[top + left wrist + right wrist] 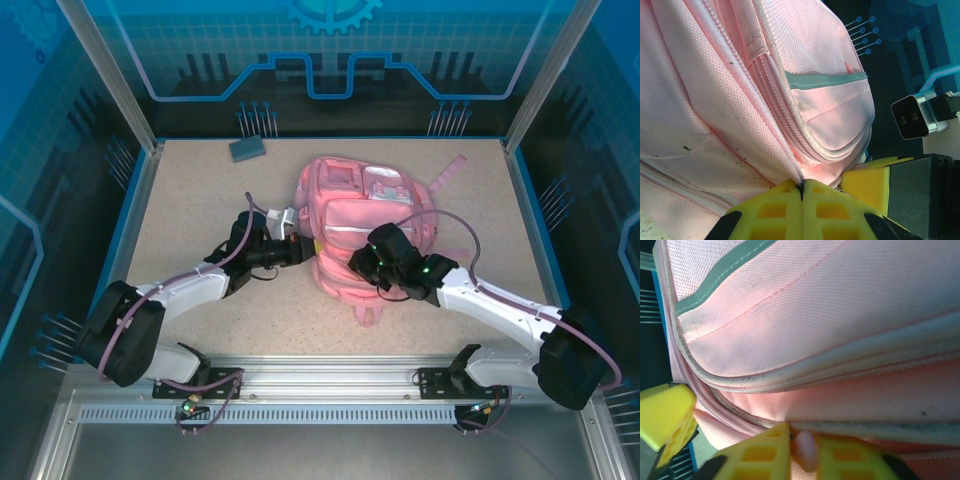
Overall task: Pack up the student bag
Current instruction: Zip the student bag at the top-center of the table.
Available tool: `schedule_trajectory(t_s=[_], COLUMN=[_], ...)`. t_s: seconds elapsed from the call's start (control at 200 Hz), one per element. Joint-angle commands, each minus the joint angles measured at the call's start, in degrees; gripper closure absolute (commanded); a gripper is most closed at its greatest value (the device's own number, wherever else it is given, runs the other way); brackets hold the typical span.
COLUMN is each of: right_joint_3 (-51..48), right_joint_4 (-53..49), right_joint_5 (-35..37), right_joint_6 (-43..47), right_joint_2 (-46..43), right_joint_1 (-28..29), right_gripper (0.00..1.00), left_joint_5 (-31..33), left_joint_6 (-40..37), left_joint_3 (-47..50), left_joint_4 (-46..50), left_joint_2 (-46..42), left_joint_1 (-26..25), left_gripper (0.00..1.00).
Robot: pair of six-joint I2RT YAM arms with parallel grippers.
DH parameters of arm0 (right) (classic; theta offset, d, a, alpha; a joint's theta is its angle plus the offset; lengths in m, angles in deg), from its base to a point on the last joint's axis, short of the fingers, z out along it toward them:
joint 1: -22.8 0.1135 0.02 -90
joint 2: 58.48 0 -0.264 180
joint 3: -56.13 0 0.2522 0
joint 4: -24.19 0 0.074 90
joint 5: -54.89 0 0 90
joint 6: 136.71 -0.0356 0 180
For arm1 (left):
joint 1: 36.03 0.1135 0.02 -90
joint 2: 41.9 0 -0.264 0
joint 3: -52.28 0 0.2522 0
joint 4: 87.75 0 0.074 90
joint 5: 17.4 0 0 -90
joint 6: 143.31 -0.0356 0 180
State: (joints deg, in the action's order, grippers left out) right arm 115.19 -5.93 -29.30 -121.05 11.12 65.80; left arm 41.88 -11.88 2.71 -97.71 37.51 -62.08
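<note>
The student bag (360, 215), a large pink backpack, lies in the middle of the table with its front pockets facing up. My left gripper (306, 250) is at the bag's left edge. Its yellow fingers (775, 210) are shut and pinch a fold of pink fabric (740, 100) at their tips. My right gripper (366, 264) rests on the bag's near front. Its yellow fingers (760, 452) are partly open around a small pale pink zip pull (805, 450), just below a zip seam (865, 427). A grey reflective strip (825, 80) crosses the front pocket.
A small grey-blue block (247, 148) lies at the back left of the table. A pink strap (450, 170) trails off the bag toward the back right. Blue walls ring the table, and a metal rail (320, 375) runs along the near edge.
</note>
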Motion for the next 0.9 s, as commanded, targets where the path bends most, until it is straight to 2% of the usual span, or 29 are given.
schedule_trajectory(t_s=[0.0, 0.04, 0.06, 0.19, 0.52, 0.765, 0.89], right_joint_3=[-0.5, -0.6, -0.7, -1.6, -1.8, 0.9, 1.4], right_joint_4=[-0.2, -0.2, -0.1, -0.5, -4.3, -15.0, -18.6], right_joint_5=[-0.3, -0.3, -0.3, 0.5, 2.8, 9.8, 13.8], right_joint_6=[1.5, 1.4, 1.5, 1.2, 0.9, 1.8, 2.2], right_joint_2=[0.9, 0.8, 0.7, -0.6, -1.4, -2.5, -4.2], right_joint_1=[-0.9, -1.0, -1.0, -1.1, -1.6, -1.6, -1.7], right_gripper=[0.79, 0.68, 0.66, 0.65, 0.88, 0.92, 0.92], left_joint_5=[-2.5, -2.4, -2.4, -2.3, 0.6, 8.6, 10.2], left_joint_6=[-1.7, -1.8, -1.8, -1.7, -2.3, -4.1, -3.8], left_joint_3=[-1.1, -1.1, -1.1, -1.1, -1.0, -1.4, -1.5], left_joint_4=[-7.6, -7.6, -7.6, -7.6, -5.5, 3.3, 5.0], left_joint_2=[-0.8, -0.6, -0.6, -0.5, -1.2, -2.5, -2.4], left_joint_1=[-0.1, -0.1, -0.1, -0.1, -0.1, 0.0, 0.2], left_gripper=[1.00, 1.00, 1.00, 1.00, 1.00, 1.00, 1.00])
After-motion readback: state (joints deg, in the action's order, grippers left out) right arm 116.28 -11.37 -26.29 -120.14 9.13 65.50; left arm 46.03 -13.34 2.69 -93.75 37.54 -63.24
